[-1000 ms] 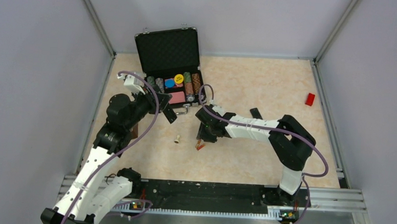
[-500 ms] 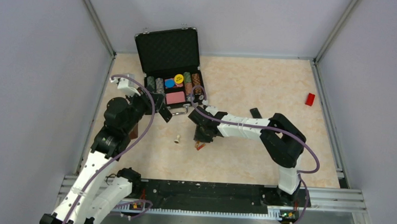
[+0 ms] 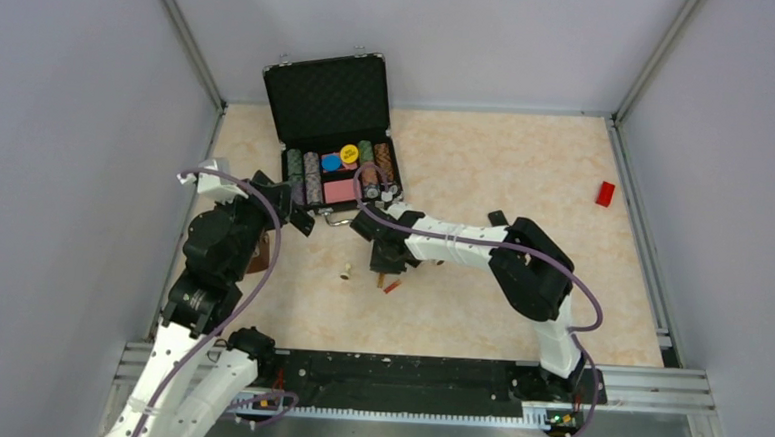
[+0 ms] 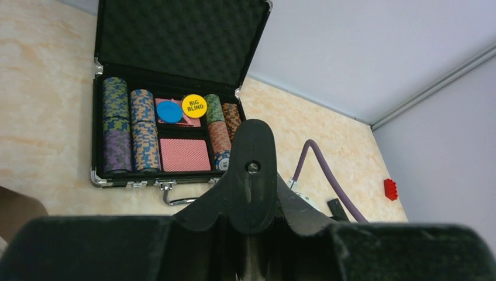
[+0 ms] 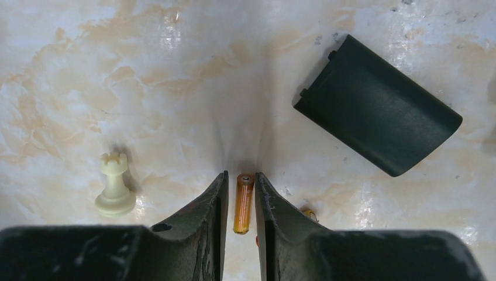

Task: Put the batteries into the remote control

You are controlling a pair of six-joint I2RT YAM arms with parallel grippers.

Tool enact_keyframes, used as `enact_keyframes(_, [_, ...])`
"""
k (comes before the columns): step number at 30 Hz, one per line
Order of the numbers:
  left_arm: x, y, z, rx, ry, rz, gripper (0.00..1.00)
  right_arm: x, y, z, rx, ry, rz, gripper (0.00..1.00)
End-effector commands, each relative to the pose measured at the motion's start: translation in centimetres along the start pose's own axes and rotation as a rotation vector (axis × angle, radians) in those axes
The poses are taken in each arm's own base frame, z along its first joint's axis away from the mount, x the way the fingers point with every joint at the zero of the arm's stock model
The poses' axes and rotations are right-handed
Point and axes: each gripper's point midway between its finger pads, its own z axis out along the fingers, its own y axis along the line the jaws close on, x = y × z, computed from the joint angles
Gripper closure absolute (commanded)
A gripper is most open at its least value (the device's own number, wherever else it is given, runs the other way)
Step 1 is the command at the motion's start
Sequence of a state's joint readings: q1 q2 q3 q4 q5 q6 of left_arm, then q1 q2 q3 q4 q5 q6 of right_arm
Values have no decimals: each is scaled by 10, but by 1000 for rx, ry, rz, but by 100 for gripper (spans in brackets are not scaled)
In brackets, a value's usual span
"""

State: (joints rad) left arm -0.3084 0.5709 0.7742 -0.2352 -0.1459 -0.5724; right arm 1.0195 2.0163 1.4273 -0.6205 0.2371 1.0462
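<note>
A: Left gripper point(image 4: 251, 196), what's it doing?
B: Clamping narrow on the remote control point(image 4: 252, 146), which is sticking up past its fingertips. Buttons aren't showing. The open chip case point(image 4: 175, 76) is lying ahead of it.
A: Right gripper point(image 5: 241, 193)?
B: Pointing down at the table point(image 5: 175, 70), fingers narrowed but not pinching. A cream rook point(image 5: 116, 190) is standing to its left. 1 battery point(image 5: 244, 202) is lying between the fingers, with a slight gap on its left side. The tip of battery 2 point(image 5: 307, 214) is peeking out just right of the right finger. The back cover point(image 5: 377, 114) is lying ahead and to the right.
</note>
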Motion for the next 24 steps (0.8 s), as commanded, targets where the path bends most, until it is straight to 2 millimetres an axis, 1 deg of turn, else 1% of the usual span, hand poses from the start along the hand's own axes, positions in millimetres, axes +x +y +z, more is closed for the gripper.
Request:
enact_keyframes(1, [-14, 5, -5, -26, -67, 10, 100, 19, -18, 15, 119, 27, -58, 79])
enact_keyframes(7, [-13, 5, -15, -19, -63, 9, 100, 29, -24, 18, 165, 28, -82, 87])
enact_keyframes(11, [-11, 5, -21, -18, -45, 8, 100, 34, -24, 23, 176, 37, -99, 100])
enact_keyframes(13, [-10, 5, -23, -20, -32, 7, 100, 29, -23, 22, 174, 19, -104, 100])
enact_keyframes(15, [-7, 6, -24, -27, -16, 0, 100, 20, -17, 15, 152, -14, -109, 100])
enact_keyframes(18, [2, 4, -24, -8, 18, -14, 100, -3, -5, -4, 101, -99, -115, 100])
enact_keyframes(19, [5, 2, -23, 2, 30, -23, 100, -14, 1, -17, 76, -136, -114, 100])
enact_keyframes(21, [13, -2, -20, 31, 57, -36, 100, -34, 6, -40, 46, -211, -116, 100])
enact_keyframes(24, [23, -18, -13, 119, 97, -62, 100, -60, 5, -82, -4, -317, -117, 100])
